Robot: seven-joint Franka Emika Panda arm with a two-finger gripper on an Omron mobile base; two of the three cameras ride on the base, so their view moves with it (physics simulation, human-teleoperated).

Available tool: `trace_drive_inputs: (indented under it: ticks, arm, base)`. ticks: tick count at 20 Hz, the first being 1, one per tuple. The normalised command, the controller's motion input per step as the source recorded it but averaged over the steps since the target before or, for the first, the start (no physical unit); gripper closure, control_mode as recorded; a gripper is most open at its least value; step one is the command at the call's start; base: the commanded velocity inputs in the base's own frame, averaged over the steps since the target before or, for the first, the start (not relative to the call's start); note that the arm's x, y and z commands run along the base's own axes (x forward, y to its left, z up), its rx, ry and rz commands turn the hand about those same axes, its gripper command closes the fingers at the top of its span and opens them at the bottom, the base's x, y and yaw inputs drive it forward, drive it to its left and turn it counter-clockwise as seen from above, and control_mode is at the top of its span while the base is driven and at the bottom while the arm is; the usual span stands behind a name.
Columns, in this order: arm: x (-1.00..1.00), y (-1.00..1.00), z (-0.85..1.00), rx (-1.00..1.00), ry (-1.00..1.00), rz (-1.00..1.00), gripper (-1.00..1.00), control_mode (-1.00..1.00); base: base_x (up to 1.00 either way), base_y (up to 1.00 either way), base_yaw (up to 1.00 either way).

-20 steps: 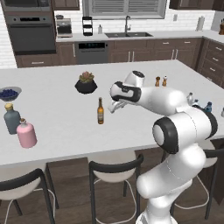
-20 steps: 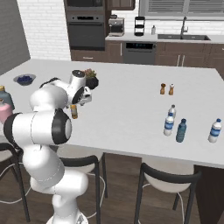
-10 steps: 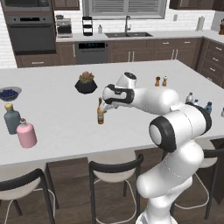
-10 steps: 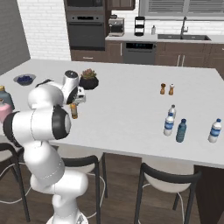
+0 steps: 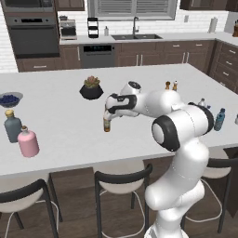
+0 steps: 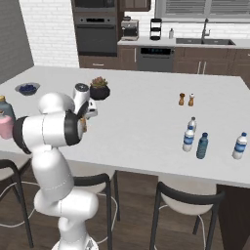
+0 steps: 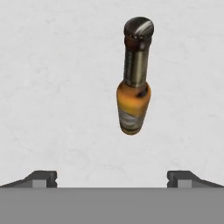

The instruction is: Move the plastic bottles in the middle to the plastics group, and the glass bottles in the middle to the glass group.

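Item: slim amber-brown glass bottle with yellow label (image 7: 134, 87), upright on the white counter (image 7: 52, 87), directly below and ahead of my pincer (image 7: 112, 177), not yet touched. Pincer fingers stand wide apart. I would centre the neck between them, descend, then close firmly.

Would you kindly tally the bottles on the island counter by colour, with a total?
Amber-brown: 1, the beer bottle under the gripper.
Grey-blue: 1, the corked bottle.
Pink: 1, the pink bottle.
Clear or bluish plastic: 4, the water bottles at the far end.
Total: 7 bottles.
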Motion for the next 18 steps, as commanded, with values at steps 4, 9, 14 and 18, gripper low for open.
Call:
trace_drive_inputs:
  ticks: [4, 9, 14, 18]
  arm:
    - [0.37, 0.11, -0.18, 0.00, -0.01, 0.00, -1.00, -1.00]
    - [0.13, 0.18, -0.12, 0.00, -0.01, 0.00, -1.00, -1.00]
    - [0.12, 0.11, -0.17, 0.00, -0.05, -0.01, -1.00, -1.00]
    - [0.23, 0.01, -0.18, 0.00, -0.07, 0.00, -1.00, -1.00]
  base:
    - [0.00, 0.00, 0.00]
    - [0.00, 0.00, 0.00]
    - [0.00, 0.00, 0.00]
    - [0.00, 0.00, 0.00]
